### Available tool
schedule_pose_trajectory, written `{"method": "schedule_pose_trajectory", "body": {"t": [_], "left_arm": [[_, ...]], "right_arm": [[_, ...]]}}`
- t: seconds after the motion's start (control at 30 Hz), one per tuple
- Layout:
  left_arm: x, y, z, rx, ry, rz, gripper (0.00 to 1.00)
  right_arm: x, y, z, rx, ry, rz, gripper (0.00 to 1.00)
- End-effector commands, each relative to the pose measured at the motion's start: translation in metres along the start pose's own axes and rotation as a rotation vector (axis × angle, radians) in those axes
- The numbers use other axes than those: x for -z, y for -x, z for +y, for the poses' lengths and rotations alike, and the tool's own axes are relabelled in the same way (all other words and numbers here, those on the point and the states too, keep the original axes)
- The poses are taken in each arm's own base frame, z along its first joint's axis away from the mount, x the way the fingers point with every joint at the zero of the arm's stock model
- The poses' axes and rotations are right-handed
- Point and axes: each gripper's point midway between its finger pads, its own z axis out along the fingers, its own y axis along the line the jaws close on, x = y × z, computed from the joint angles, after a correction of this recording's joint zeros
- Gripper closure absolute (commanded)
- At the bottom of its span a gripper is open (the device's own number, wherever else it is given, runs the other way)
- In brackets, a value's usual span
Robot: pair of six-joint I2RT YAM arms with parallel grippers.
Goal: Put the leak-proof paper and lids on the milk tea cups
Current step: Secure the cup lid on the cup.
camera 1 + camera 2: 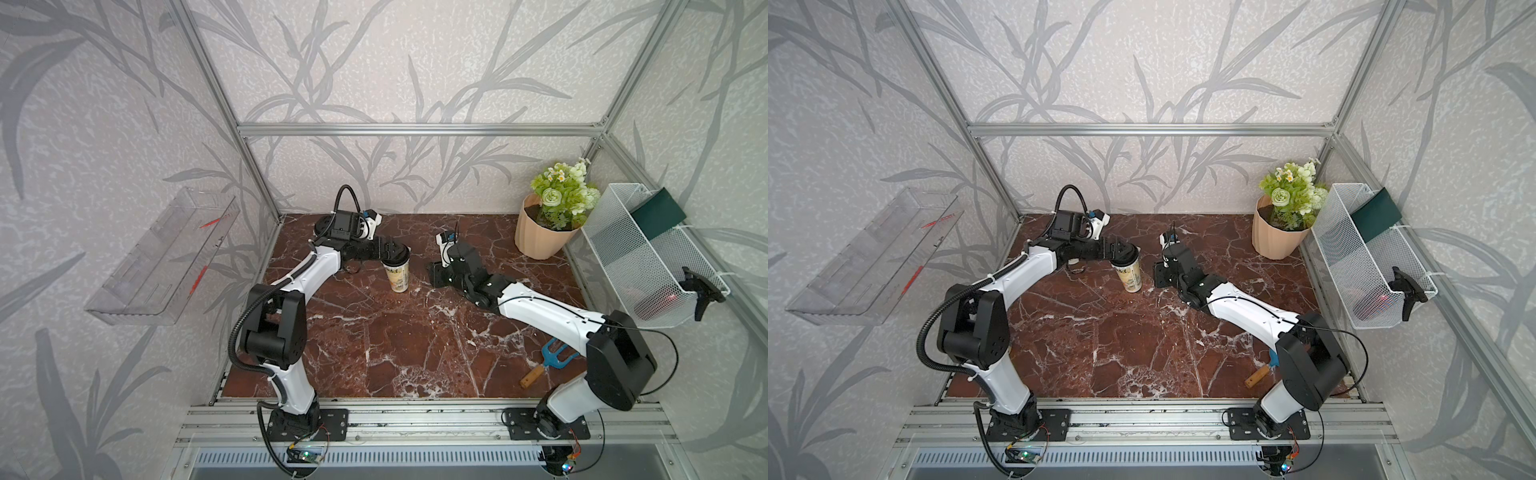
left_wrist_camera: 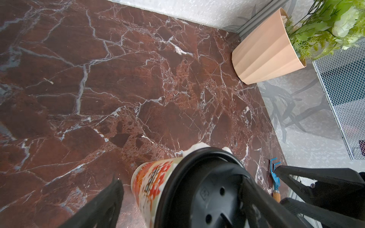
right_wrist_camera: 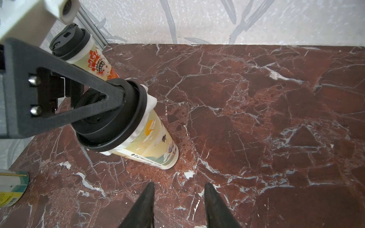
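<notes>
Leak-proof paper (image 3: 151, 102) shows white under the black lid (image 3: 118, 134) of milk tea cup (image 3: 158, 144); left hand (image 1: 397, 252) released, one finger (image 3: 88, 80) on the lid; right hand (image 3: 178, 197) released, empty.

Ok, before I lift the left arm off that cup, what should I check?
1. Leak-proof paper on near cup: ok, white edge shows under its black lid.
2. Far cup papered and lidded: ok.
3. Left gripper open: ok, though one finger lies across the black lid.
4. Right gripper empty: ok, jaws apart above the table.
5. Black lid fully seated: cannot tell.
</notes>
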Motion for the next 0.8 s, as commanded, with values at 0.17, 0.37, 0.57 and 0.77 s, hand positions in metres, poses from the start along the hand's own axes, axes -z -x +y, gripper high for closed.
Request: {"method": "schedule_pose_trajectory", "body": {"t": [0.17, 0.37, 0.57, 0.77], "left_arm": [[0.013, 0.002, -0.012, -0.006, -0.027, -0.030, 0.06], [0.017, 0.005, -0.022, -0.012, -0.072, -0.057, 0.06], [0.020, 0.010, -0.023, -0.010, -0.067, -0.078, 0.07], [0.024, 0.012, -0.021, -0.011, -0.046, -0.088, 0.07]], "right_arm": [[0.000, 0.002, -0.001, -0.011, 0.013, -0.013, 0.56], [-0.001, 0.001, 0.000, -0.017, 0.023, -0.013, 0.54], [-0.001, 0.001, -0.001, -0.021, 0.025, -0.012, 0.54], [0.001, 0.003, -0.001, -0.020, 0.031, -0.016, 0.53]]}}
